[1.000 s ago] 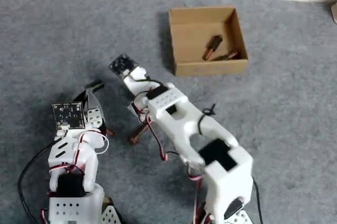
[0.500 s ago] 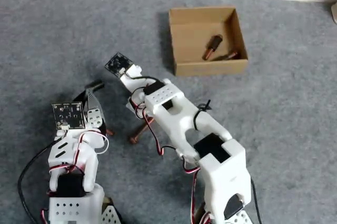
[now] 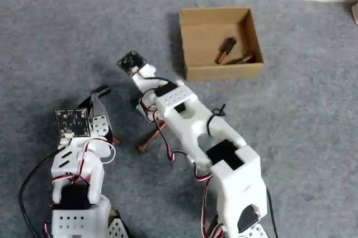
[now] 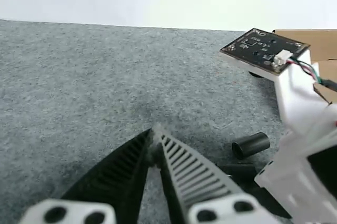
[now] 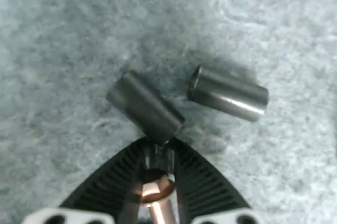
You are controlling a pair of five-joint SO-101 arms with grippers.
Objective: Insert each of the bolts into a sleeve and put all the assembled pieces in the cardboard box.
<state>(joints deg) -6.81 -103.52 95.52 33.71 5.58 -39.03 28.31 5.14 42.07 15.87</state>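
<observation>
R claw is shut w/ nothing in it, fingertips touching the near end of a sleeve (image 5: 146, 108) right ahead of the claw. That sleeve lies on the carpet (image 5: 63, 34) at an angle to the claw. 2nd sleeve (image 5: 229, 93) lies near the first, ahead and off to one side of the claw, not touching it. L claw (image 4: 155, 147) is pinched together w/ nothing in it, low over the carpet alongside R arm. A bolt (image 3: 150, 140) lies back of R claw, by the arm. Well beyond R claw stands the box (image 3: 224, 71), two pieces (image 3: 226, 47) inside.

Step in hand, I'd say: grasping a piece w/ R claw. To do it well, swing the wrist so the fingers go either side of the piece, stay low, close slow. The sleeve is loose and round, so it'll prob. roll or skid. L claw could brace its far end.
</observation>
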